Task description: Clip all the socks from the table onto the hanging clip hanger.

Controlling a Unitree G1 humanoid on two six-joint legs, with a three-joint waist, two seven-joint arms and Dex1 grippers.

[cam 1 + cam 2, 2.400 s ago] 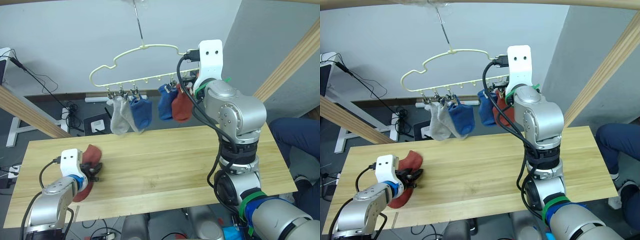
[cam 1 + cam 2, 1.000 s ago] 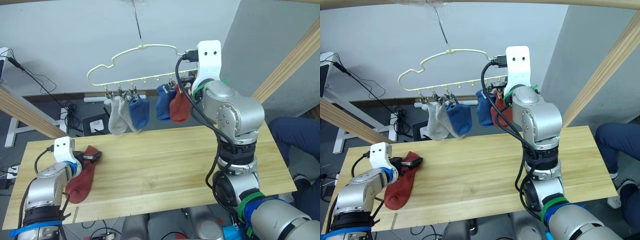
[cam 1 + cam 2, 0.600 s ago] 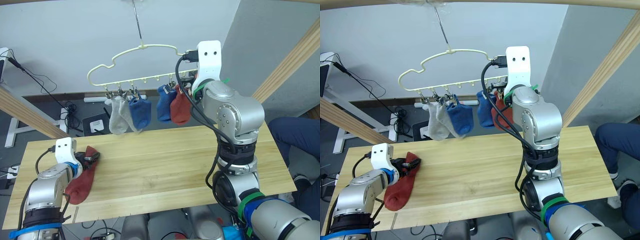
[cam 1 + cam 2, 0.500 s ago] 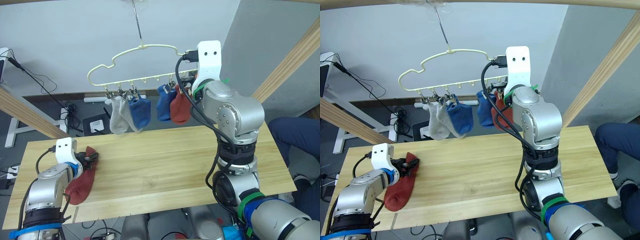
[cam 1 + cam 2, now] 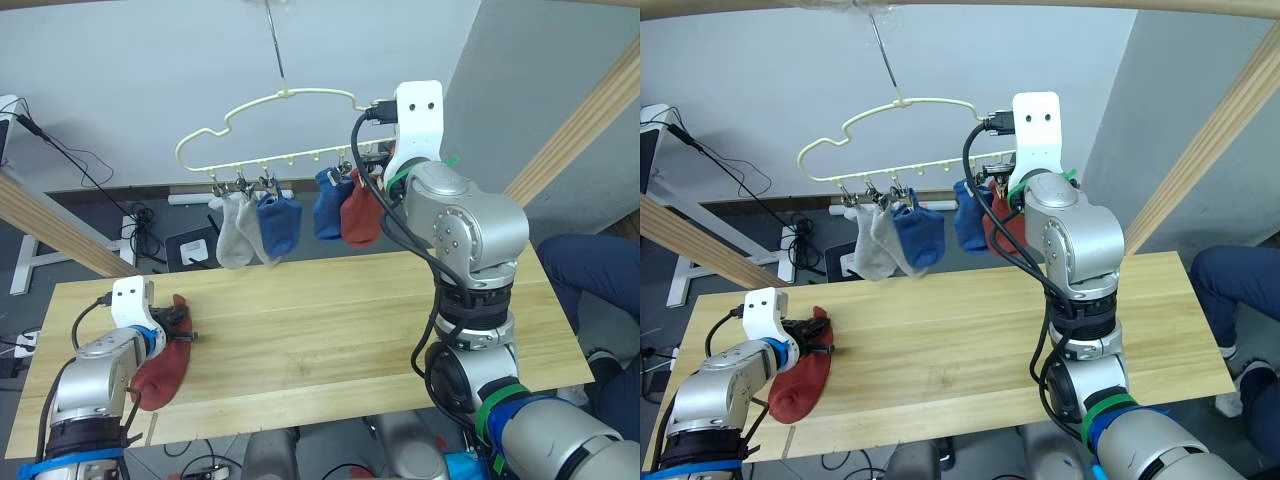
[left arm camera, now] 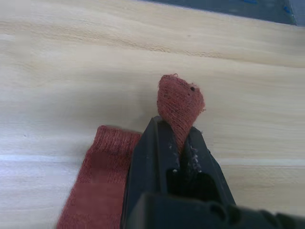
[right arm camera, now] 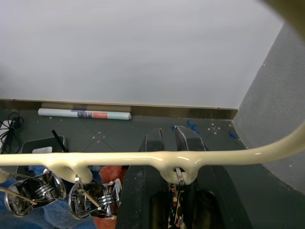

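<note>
Now the last red sock (image 5: 165, 362) lies at the near left end of the tabletop (image 5: 330, 320), and your left tool (image 6: 181, 143) is clenched on a pinched-up fold of its cuff, the rest flat on the wood. You are at the pick-up step: five socks already hang from the hanger (image 5: 280, 125). Next, lift this one clear and carry it up to the free clip. Your right tool (image 7: 167, 143) sits at the hanger's lower wire beside the clips, closed on the free one, squeezing it open.
</note>
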